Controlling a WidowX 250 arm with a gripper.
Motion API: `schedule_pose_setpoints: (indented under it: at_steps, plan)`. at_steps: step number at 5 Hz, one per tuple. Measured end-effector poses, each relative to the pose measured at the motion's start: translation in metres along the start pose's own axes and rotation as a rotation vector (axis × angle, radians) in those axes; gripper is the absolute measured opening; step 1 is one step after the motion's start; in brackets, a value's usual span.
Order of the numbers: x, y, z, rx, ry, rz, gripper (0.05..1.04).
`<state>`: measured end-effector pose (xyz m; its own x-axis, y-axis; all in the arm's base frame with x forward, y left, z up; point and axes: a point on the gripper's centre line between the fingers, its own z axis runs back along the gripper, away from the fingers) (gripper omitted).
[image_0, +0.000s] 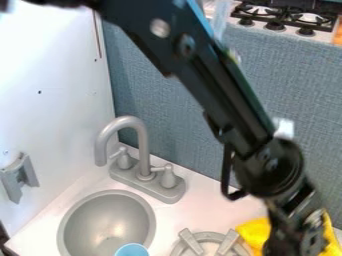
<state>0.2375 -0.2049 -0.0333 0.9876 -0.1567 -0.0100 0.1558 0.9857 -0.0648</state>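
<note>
The black gripper (294, 242) hangs at the lower right, over a yellow cloth (254, 232) on the white counter. Parts of the cloth show on both sides of it, and the gripper hides its middle. Whether the two touch cannot be told. Left of the cloth lies a grey ring-shaped burner (210, 244) with raised prongs, cut off by the bottom edge. A light blue cup (132, 250) shows at the bottom edge, over the front right part of the round grey sink (110, 220).
A grey faucet with two handles (143, 172) stands behind the sink. A white wall (53, 90) rises at left, with a grey holder (19, 177) on it. Behind the counter is a blue-grey panel (160, 125); a black stove grate (287, 17) is beyond.
</note>
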Motion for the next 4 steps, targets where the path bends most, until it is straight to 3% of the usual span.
schedule_pose_setpoints:
  at_steps: [1,2,3,4]
  plan:
    - [0.021,-0.041,0.028,-0.018,-0.051,-0.114,0.589]
    - [0.051,-0.068,0.026,-0.019,-0.073,-0.181,0.589]
    - [0.078,-0.101,0.003,0.029,-0.077,-0.241,0.589]
    - [0.093,-0.122,-0.004,0.003,-0.092,-0.291,0.589]
